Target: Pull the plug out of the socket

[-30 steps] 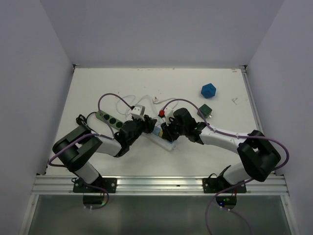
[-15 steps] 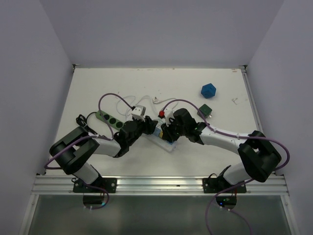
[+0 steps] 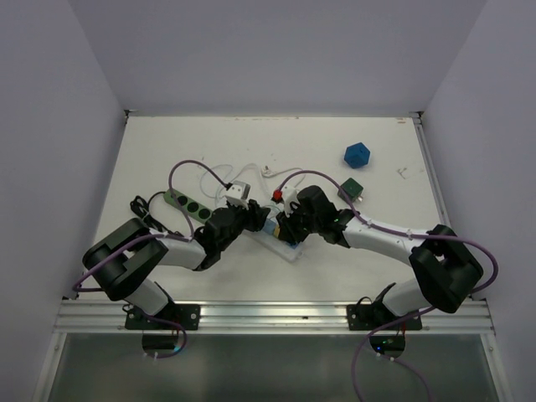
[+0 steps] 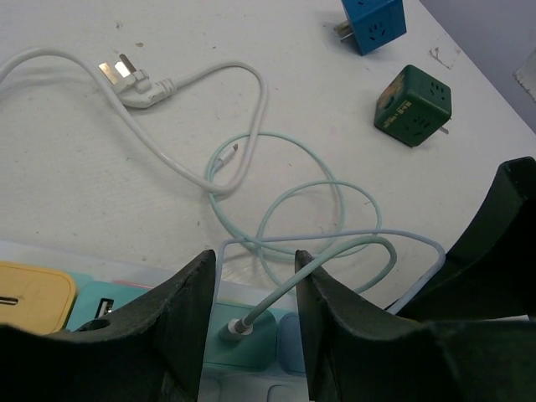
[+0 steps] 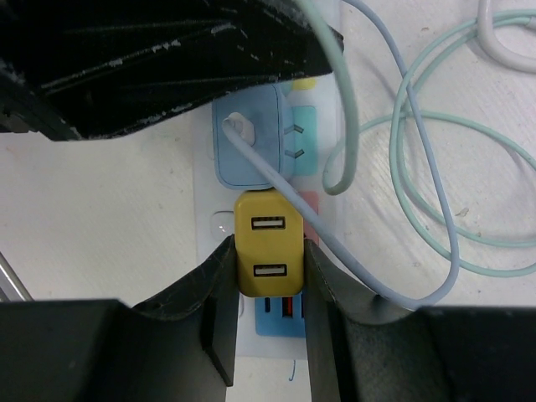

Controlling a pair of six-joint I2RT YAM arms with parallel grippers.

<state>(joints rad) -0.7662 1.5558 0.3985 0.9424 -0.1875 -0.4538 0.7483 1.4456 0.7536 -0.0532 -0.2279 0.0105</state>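
plug (image 5: 266, 239), yellow with two usb ports, clamped in the right claw (image 5: 270, 260)

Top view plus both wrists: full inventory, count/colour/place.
table: 1, white, under everything
strip: 1, white, centre, between the arms
green strip: 1, green, left of centre
black cord: 1, black, at green strip's left end
yellow chargers: 2, yellow, plugged in strip
blue charger: 1, light blue, in strip beside yellow charger
teal plug: 1, teal, in strip
mint cable: 1, mint, looped, runs into teal plug
lavender cable: 1, lavender, from blue charger
white plug: 1, white, loose, with cord
blue cube: 1, blue, far right
green cube: 1, dark green, near blue cube
left fingers: 2, black, either side of teal plug
right fingers: 2, black, shut on yellow charger
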